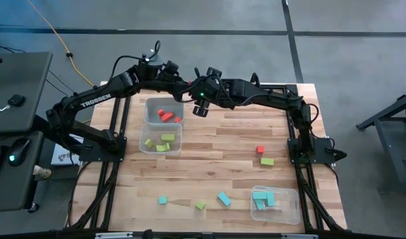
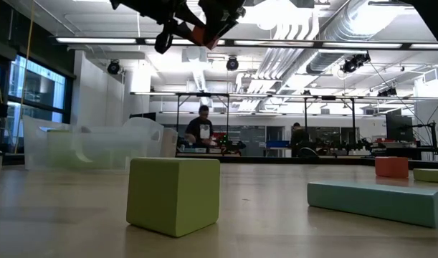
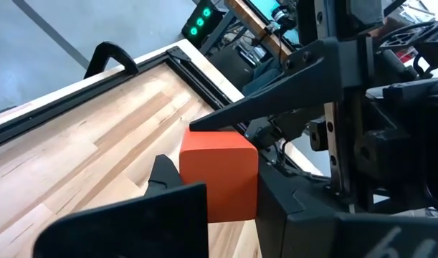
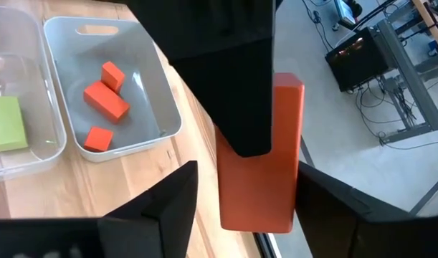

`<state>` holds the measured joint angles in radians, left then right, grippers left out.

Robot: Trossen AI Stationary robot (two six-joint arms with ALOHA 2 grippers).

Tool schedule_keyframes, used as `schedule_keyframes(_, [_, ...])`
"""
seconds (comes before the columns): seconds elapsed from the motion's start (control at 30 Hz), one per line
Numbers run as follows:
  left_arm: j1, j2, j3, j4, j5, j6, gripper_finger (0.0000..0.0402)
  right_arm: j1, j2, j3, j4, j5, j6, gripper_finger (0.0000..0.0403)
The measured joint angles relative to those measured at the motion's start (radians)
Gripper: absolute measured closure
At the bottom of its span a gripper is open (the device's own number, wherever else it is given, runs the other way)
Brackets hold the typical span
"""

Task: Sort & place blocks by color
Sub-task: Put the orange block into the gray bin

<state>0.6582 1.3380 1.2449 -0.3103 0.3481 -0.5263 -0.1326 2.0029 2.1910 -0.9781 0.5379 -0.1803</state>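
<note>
A red bar block (image 4: 258,165) hangs in the air between both grippers, over the table's far edge beside the tub of red blocks (image 4: 154,79). My left gripper (image 3: 219,208) is shut on it. My right gripper (image 4: 247,208) is open, with its fingers on either side of the same block. In the low view the red bar block (image 2: 198,34) shows high above the table among the dark fingers. In the high view the left gripper (image 1: 184,91) and the right gripper (image 1: 195,94) meet; a small bit of the block shows there. My left gripper pinches the red block between its two fingers, one on each side face (image 3: 193,179). In the right wrist view one left finger (image 4: 233,79) lies flat over the block's upper front face. The block is lifted clear of the table.
Three clear tubs stand on the table: one with red blocks (image 1: 149,101), one with green blocks (image 1: 144,147) next to it, and one with teal blocks (image 1: 294,199) at the near right. Loose blocks lie about: red (image 1: 260,150), green (image 1: 267,161), teal (image 1: 162,199), green (image 1: 200,205), teal (image 1: 224,198).
</note>
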Motion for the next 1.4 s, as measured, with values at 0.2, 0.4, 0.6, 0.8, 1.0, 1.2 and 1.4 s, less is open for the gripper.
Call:
schedule_keyframes(0.2, [0.0, 0.0, 0.0, -0.008, -0.003, 0.033, 0.0378, 0.006, 0.0, 0.0, -0.005, 0.003, 0.0, 0.0191])
schedule_keyframes(0.4, [0.005, 0.0, 0.0, -0.024, -0.031, 0.059, 0.0378, 0.012, 0.0, 0.001, -0.041, 0.047, 0.013, 0.0191])
schedule_keyframes(0.6, [0.017, 0.0, 0.0, -0.061, -0.039, 0.087, 0.0378, 0.012, 0.0, 0.001, -0.092, 0.059, 0.074, 0.0191])
schedule_keyframes(0.8, [0.038, 0.0, 0.0, -0.088, -0.045, 0.119, 0.0378, 0.012, 0.0, 0.001, -0.14, 0.06, 0.141, 0.0191])
schedule_keyframes(1.0, [0.06, 0.0, 0.0, -0.142, -0.047, 0.173, 0.0378, 0.011, 0.0, 0.001, -0.215, 0.06, 0.231, 0.0191])
schedule_keyframes(1.2, [0.069, 0.0, 0.0, -0.217, -0.08, 0.232, 0.0378, 0.011, 0.0, 0.001, -0.276, 0.054, 0.322, 0.0191])
schedule_keyframes(1.4, [0.069, 0.0, 0.0, -0.294, -0.106, 0.28, 0.0378, 0.011, 0.0, 0.001, -0.289, -0.005, 0.367, 0.0191])
